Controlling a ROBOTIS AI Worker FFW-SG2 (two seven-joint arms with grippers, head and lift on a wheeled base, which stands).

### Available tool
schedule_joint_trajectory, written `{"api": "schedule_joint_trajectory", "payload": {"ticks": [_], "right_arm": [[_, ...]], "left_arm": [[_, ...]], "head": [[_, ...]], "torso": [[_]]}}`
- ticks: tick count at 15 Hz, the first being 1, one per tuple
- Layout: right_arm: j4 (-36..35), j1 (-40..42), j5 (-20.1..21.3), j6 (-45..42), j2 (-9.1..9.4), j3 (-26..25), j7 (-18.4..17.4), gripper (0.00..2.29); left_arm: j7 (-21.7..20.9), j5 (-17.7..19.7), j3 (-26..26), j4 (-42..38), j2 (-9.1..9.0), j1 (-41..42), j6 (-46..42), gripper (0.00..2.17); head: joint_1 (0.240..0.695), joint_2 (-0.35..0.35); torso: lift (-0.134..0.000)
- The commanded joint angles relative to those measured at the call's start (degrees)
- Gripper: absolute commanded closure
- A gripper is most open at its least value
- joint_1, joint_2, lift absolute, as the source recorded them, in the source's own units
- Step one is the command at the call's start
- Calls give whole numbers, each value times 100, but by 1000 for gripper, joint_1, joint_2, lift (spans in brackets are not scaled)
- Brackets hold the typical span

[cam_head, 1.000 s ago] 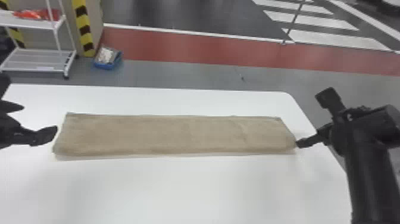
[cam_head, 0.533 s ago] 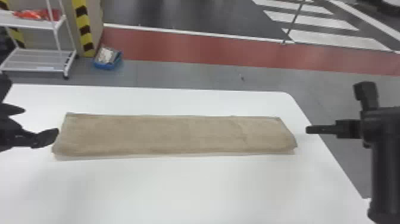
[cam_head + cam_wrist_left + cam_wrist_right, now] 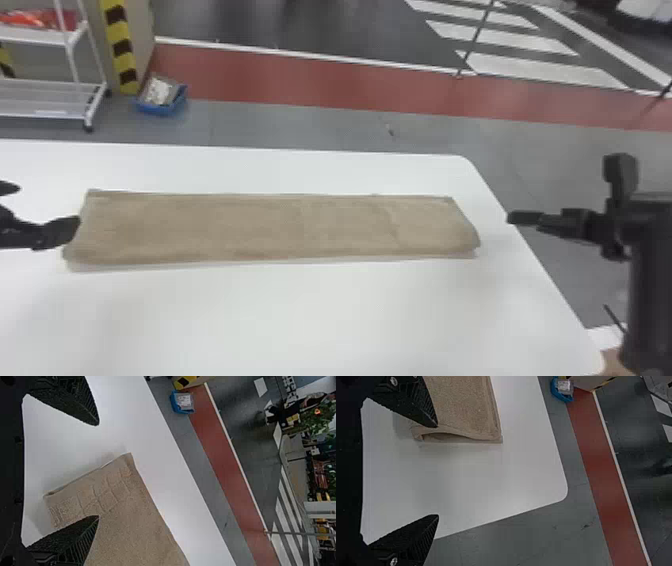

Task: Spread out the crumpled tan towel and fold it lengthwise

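- At far left, a white cart (image 3: 50,37) carrying red and orange items (image 3: 37,19) stands behind the table (image 3: 300,320), alongside a yellow-and-black striped post (image 3: 120,47).
- On the table's left side, the left gripper (image 3: 47,206) sits at the towel's near-left end, having stayed almost still since half a second ago. The left wrist view shows the left gripper (image 3: 97,471) released, its fingers spread wide with nothing between them; whether the lower one touches the cloth cannot be told.
- Beyond the table, a blue bin (image 3: 162,107) with pale contents rests on the floor by the post.
- Across the middle of the table, the tan towel (image 3: 270,227) lies flat in a long folded strip, its place and shape unchanged over the past second.
- Past the towel's right end, the right gripper (image 3: 565,187) hangs apart from the cloth after pulling away from its corner, where it was one second ago; the shift over the last half second is small. In the right wrist view, the right gripper (image 3: 437,471) is also released, fingers well parted and empty.
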Motion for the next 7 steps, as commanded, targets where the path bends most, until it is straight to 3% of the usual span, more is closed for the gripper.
{"api": "schedule_joint_trajectory", "payload": {"ticks": [1,7], "right_arm": [[1,7,-2,35,-4,-49,4,73],[-8,113,-81,71,5,-119,-92,70]], "left_arm": [[-1,40,29,-41,1,43,2,70],[-80,58,29,-41,-8,69,230,137]], "head": [[695,-266],[695,-277]], "torso": [[-124],[-124]]}}
